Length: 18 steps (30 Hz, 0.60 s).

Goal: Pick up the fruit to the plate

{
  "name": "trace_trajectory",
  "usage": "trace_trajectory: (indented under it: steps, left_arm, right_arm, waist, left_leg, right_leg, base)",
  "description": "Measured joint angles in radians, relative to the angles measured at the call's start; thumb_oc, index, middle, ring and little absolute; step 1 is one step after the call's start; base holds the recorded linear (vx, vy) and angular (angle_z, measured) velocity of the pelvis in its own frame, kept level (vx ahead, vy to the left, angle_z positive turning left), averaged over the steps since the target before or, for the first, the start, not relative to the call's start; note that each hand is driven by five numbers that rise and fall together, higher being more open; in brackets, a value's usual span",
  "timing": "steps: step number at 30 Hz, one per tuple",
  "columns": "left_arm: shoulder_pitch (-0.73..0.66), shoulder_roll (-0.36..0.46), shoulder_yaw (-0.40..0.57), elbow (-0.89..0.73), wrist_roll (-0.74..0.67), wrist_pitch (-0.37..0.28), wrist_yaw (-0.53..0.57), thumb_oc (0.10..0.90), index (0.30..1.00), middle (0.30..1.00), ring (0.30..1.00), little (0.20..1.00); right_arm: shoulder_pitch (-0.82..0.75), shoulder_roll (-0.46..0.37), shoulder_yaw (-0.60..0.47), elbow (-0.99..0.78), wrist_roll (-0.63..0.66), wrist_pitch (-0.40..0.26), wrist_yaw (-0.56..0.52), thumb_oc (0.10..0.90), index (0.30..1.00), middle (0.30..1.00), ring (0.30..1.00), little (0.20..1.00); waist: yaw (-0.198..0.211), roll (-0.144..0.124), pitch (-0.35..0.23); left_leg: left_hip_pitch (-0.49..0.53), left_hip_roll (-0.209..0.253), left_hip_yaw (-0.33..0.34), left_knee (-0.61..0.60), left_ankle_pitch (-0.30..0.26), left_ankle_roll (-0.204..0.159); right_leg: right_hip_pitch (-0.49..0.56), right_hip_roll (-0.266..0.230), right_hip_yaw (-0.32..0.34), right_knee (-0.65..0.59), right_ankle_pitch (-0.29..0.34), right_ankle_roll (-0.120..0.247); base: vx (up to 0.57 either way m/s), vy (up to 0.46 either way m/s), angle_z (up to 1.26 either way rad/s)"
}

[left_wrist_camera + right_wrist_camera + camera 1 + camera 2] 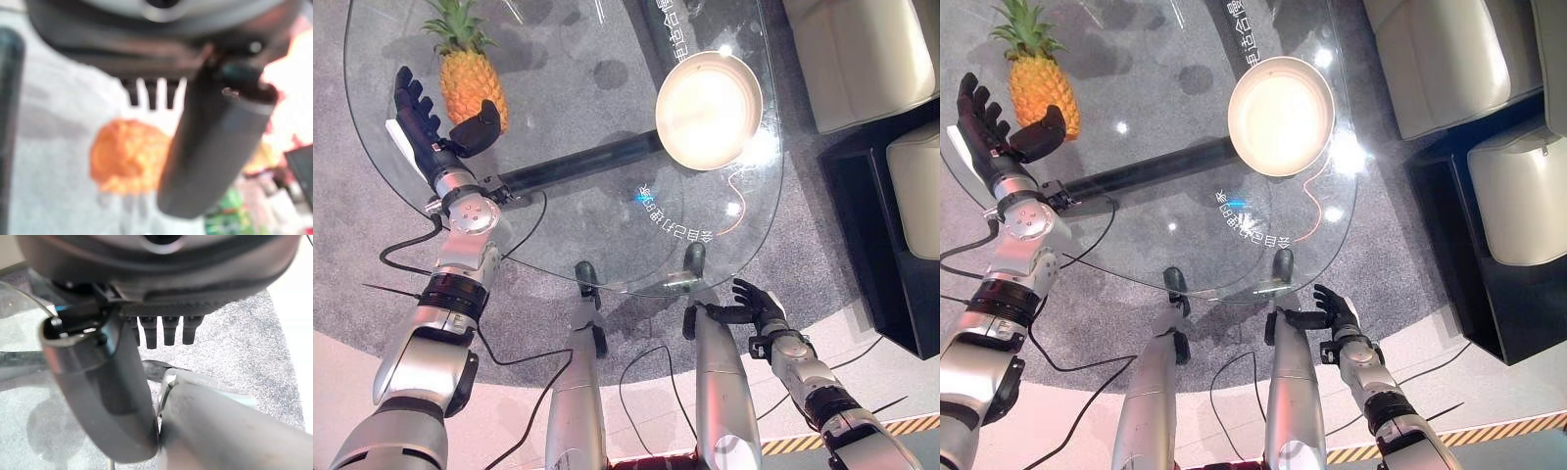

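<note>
Left eye view: at the far left the left hand (pixel 429 125) is raised over the glass table (pixel 568 220), its fingers straight and spread and its thumb standing out to the side, holding nothing. Just beside that thumb lies the pineapple (pixel 470 80), on its side on the glass with its green crown pointing to the table's far edge; the thumb tip is close to the fruit's lower side, though I cannot tell whether they touch. The left wrist view shows the same fruit as an orange mass (pixel 128 155) past the thumb and the row of fingers, apart from them.

Further right, beyond the table's dark leg, a cream plate (pixel 709 110) lies flat on the glass near the far right edge, with nothing on it and well apart from the pineapple. A thin orange cord (pixel 736 201) curls under the glass just below the plate.

At the lower right the right hand (pixel 752 305) hangs below and outside the table's near rim, over the grey carpet (pixel 842 284), fingers loosely spread and holding nothing. On the far right stand 2 pale cushioned seats (pixel 862 54).
</note>
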Motion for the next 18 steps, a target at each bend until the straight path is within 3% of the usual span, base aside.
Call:
trace_trajectory:
  steps: [11, 18]
  left_arm:
    - [-0.017, 0.019, -0.038, 0.053, -0.006, 0.076, 0.025, 0.8, 0.9, 0.9, 0.9, 0.9]
    - [-0.043, 0.02, -0.051, 0.078, -0.024, 0.078, 0.013, 0.8, 0.9, 0.9, 0.9, 0.9]
  right_arm:
    - [-0.001, 0.001, 0.024, -0.006, 0.022, 0.001, -0.019, 0.8, 0.9, 0.9, 0.9, 0.9]
    - [-0.001, 0.001, 0.024, -0.012, 0.027, 0.0, -0.02, 0.8, 0.9, 0.9, 0.9, 0.9]
  waist:
    - [-0.003, -0.009, -0.002]
    - [-0.005, -0.009, -0.002]
  left_leg:
    - [-0.004, 0.001, 0.003, 0.006, 0.0, -0.001]
    - [-0.024, 0.0, 0.005, 0.002, 0.0, -0.001]
  right_leg:
    - [-0.003, 0.002, 0.005, -0.003, 0.006, -0.002]
    - [-0.012, 0.003, 0.005, -0.032, 0.023, 0.003]
  base:
    - [0.01, 0.001, 0.0]
    - [0.01, 0.005, 0.0]
